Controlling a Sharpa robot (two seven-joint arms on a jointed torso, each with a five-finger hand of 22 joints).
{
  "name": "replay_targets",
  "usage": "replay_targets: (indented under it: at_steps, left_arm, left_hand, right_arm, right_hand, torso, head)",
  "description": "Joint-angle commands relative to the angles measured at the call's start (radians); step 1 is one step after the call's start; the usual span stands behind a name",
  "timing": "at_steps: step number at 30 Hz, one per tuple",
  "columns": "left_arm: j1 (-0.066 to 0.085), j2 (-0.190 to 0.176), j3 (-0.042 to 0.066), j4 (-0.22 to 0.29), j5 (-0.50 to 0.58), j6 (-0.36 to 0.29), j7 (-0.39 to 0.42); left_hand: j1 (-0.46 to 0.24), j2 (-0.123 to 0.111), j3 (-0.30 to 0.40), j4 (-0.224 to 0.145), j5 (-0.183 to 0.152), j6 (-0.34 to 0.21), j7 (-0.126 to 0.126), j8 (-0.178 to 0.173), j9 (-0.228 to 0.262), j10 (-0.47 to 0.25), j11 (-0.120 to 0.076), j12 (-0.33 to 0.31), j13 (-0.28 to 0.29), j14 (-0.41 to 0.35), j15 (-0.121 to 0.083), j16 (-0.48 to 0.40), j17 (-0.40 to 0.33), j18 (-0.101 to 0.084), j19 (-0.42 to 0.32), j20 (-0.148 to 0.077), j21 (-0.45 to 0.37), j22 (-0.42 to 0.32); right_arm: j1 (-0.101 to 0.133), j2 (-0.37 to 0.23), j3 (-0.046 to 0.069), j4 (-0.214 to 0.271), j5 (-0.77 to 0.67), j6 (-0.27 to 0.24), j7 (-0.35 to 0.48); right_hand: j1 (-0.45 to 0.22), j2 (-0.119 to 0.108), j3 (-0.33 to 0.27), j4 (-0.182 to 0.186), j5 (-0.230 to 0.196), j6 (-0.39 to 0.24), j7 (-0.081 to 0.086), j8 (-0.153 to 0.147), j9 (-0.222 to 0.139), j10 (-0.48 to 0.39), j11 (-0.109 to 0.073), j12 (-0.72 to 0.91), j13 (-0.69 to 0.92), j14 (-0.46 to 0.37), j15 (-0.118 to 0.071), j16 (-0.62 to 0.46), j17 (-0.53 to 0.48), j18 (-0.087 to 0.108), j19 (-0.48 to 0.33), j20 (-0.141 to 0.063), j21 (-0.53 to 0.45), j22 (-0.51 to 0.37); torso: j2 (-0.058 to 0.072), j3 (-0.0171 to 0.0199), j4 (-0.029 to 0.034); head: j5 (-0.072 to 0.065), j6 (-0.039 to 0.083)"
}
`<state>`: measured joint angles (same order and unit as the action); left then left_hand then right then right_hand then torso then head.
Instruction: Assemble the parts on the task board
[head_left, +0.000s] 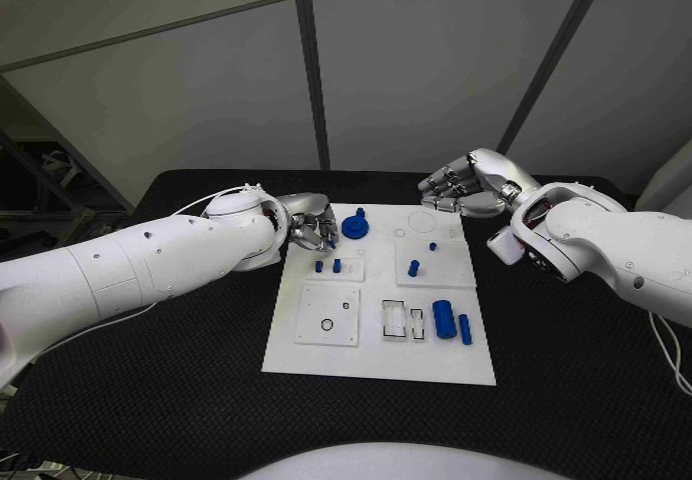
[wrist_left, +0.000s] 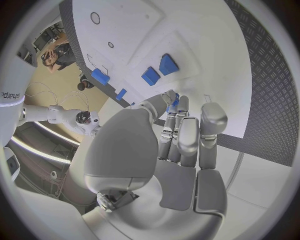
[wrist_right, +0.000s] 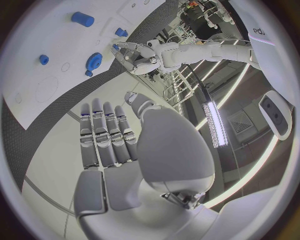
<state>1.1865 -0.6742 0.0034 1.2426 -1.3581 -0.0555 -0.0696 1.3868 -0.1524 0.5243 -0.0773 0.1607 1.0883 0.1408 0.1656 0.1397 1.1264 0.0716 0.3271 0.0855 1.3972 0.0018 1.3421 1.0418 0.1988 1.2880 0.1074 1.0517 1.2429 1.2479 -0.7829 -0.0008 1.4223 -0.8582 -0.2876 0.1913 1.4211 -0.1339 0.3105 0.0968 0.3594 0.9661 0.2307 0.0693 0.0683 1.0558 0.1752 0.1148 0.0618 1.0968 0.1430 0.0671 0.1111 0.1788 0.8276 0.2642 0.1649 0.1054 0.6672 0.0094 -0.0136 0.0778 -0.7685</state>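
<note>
The white task board (head_left: 378, 355) lies in the middle of the black table. My left hand (head_left: 309, 229) hovers over the board's far left corner and pinches a small blue part (wrist_left: 176, 101) between thumb and fingertips. Just right of it stands a blue round part (head_left: 356, 225). Two small blue pegs (head_left: 327, 267) stand in the plate below the hand, and another peg (head_left: 414, 267) stands further right. A blue cylinder (head_left: 443, 318) and a thin blue bar (head_left: 464, 328) lie near the right edge. My right hand (head_left: 469, 185) hangs above the far right corner, holding nothing.
Two rectangular slots (head_left: 402, 319) sit left of the cylinder, and a small ring (head_left: 327, 324) marks the left square plate. Black table (head_left: 577, 340) surrounds the board. Grey wall panels stand behind the table.
</note>
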Motion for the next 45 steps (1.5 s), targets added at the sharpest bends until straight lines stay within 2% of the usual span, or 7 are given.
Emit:
replay_targets:
  at_steps: [1, 25, 28, 33, 45]
  left_arm:
    - [-0.002, 0.005, 0.0, -0.002, 0.003, 0.021, -0.004]
    - [-0.003, 0.025, 0.0, -0.014, 0.003, 0.033, -0.008]
    - [-0.003, 0.026, 0.0, -0.016, 0.003, 0.035, -0.011]
    - [-0.003, 0.028, 0.0, -0.018, 0.003, 0.036, -0.014]
    - [-0.003, 0.024, 0.0, -0.017, 0.003, 0.022, -0.017]
  left_hand:
    - [-0.009, 0.002, 0.002, 0.001, -0.005, 0.005, 0.0, -0.003, -0.001, 0.008, 0.003, -0.003, -0.001, 0.004, -0.001, -0.001, -0.001, -0.077, 0.004, -0.003, 0.001, 0.0]
    - [-0.01, 0.002, 0.002, 0.0, -0.007, 0.007, -0.001, -0.005, -0.002, 0.01, 0.002, -0.006, -0.001, 0.004, -0.002, 0.0, 0.0, -0.077, 0.003, -0.003, -0.001, 0.0]
    - [-0.017, -0.004, 0.0, 0.001, -0.009, -0.004, 0.003, -0.013, -0.007, 0.004, 0.005, -0.015, -0.004, 0.001, 0.001, -0.002, -0.005, -0.075, -0.003, -0.002, -0.01, -0.004]
    - [-0.036, -0.025, -0.005, 0.005, -0.007, -0.063, 0.012, -0.054, -0.029, -0.016, 0.016, -0.04, -0.011, -0.013, 0.01, -0.011, -0.03, -0.072, -0.016, 0.005, -0.03, -0.012]
    - [-0.047, -0.042, -0.01, 0.008, -0.005, -0.108, 0.016, -0.085, -0.051, -0.024, 0.019, -0.06, -0.014, -0.024, 0.013, -0.014, -0.049, -0.068, -0.024, 0.01, -0.047, -0.018]
  right_arm:
    - [0.002, 0.0, 0.001, 0.001, -0.001, 0.005, 0.01]
    - [0.002, 0.002, 0.001, 0.0, -0.001, 0.006, 0.01]
    - [0.002, 0.002, 0.001, 0.0, -0.001, 0.006, 0.01]
    - [0.002, 0.002, 0.001, -0.001, -0.001, 0.006, 0.01]
    - [0.002, 0.002, 0.001, -0.003, -0.001, 0.007, 0.008]
  right_hand:
    - [-0.008, 0.003, -0.006, -0.002, 0.004, -0.004, 0.005, -0.003, -0.001, -0.004, 0.002, -0.003, 0.0, -0.003, 0.0, -0.003, -0.001, 0.005, 0.007, 0.003, -0.005, -0.002]
    - [-0.008, 0.003, -0.006, -0.002, 0.004, -0.004, 0.005, -0.003, -0.001, -0.004, 0.002, -0.003, 0.0, -0.003, 0.0, -0.003, -0.001, 0.005, 0.007, 0.003, -0.005, -0.002]
    - [-0.008, 0.003, -0.006, -0.002, 0.004, -0.004, 0.005, -0.003, -0.001, -0.004, 0.002, -0.003, 0.0, -0.003, 0.0, -0.003, -0.001, 0.005, 0.007, 0.003, -0.005, -0.002]
    - [-0.008, 0.003, -0.006, -0.002, 0.004, -0.004, 0.005, -0.003, -0.001, -0.004, 0.002, -0.003, 0.0, -0.003, 0.0, -0.003, -0.001, 0.005, 0.007, 0.003, -0.005, -0.002]
    - [-0.008, 0.004, -0.006, -0.002, 0.004, -0.004, 0.005, -0.003, 0.0, -0.005, 0.001, -0.003, 0.0, -0.003, 0.0, -0.003, -0.003, 0.005, 0.009, 0.003, -0.008, -0.003]
  torso:
    - [0.0, -0.0007, 0.0001]
    - [0.0, -0.0002, 0.0]
    - [-0.001, 0.0, -0.0001]
    - [-0.001, -0.0005, 0.0004]
    - [0.0, -0.0002, 0.0007]
  head:
    - [-0.002, -0.001]
    - [-0.004, -0.002]
    - [-0.004, -0.002]
    - [-0.005, -0.002]
    - [-0.005, -0.002]
